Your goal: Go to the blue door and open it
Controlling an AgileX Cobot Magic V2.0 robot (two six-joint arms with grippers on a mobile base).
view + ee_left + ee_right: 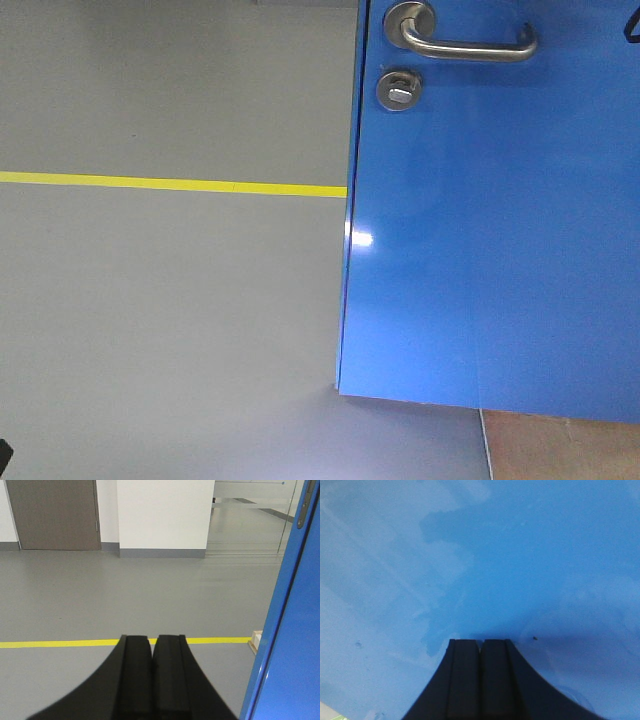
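The blue door (490, 240) fills the right of the front view, its free edge near the middle. Its steel lever handle (465, 40) and round thumb-turn lock (398, 90) sit at the top. In the left wrist view the door's edge (287, 630) runs down the right side, with the metal latch plate (301, 516) at the top. My left gripper (152, 641) is shut and empty, pointing at open floor left of the door. My right gripper (480, 642) is shut and empty, its tips at or very close to the blue door face (470, 555).
A yellow floor line (170, 184) crosses the grey floor left of the door. A brown door (52, 514) and a white wall pillar (162, 515) stand far ahead. A pale wooden block (256, 641) lies by the door's foot. Tan floor (560, 445) shows under the door.
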